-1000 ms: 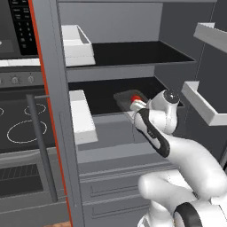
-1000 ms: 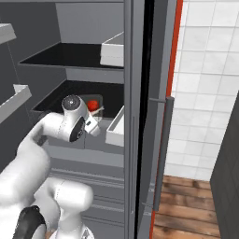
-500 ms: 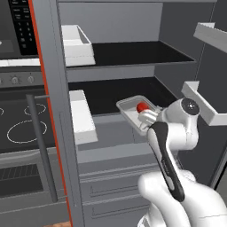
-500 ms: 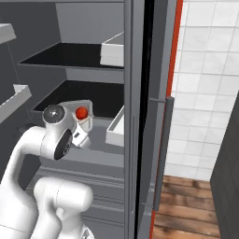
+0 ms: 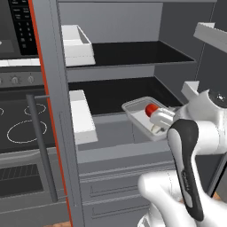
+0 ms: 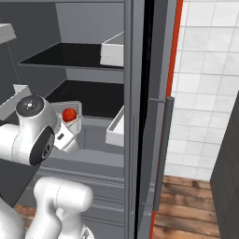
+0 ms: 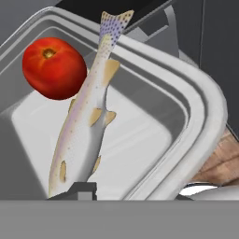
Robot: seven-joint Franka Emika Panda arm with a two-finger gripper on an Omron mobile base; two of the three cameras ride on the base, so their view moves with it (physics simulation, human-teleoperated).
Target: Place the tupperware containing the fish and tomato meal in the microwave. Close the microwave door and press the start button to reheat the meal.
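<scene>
The tupperware point(image 5: 138, 116), a shallow white-grey tray, hangs in the air in front of the open fridge's lower shelf. In it lie a red tomato point(image 5: 151, 109) and a pale spotted fish point(image 7: 86, 126). My gripper point(image 5: 162, 122) is shut on the tray's near rim. In the hand view the tomato point(image 7: 55, 68) sits at the upper left, and the tupperware rim point(image 7: 198, 109) runs down between my fingertips point(image 7: 78, 190). From the right base view the tomato point(image 6: 69, 114) shows just beside my wrist. The microwave's black keypad point(image 5: 21, 24) is at the far upper left. The microwave door is out of view.
The tall grey, red-edged fridge door point(image 5: 49, 111) stands open between the fridge and the oven point(image 5: 17, 128). Deep white bins sit on the inside of the open door. Door shelves point(image 5: 212, 36) jut out at the right.
My arm has drawn back out of the fridge with the tupperware in its grip. The tray has come off the lower shelf toward me and now hangs clear of it.
</scene>
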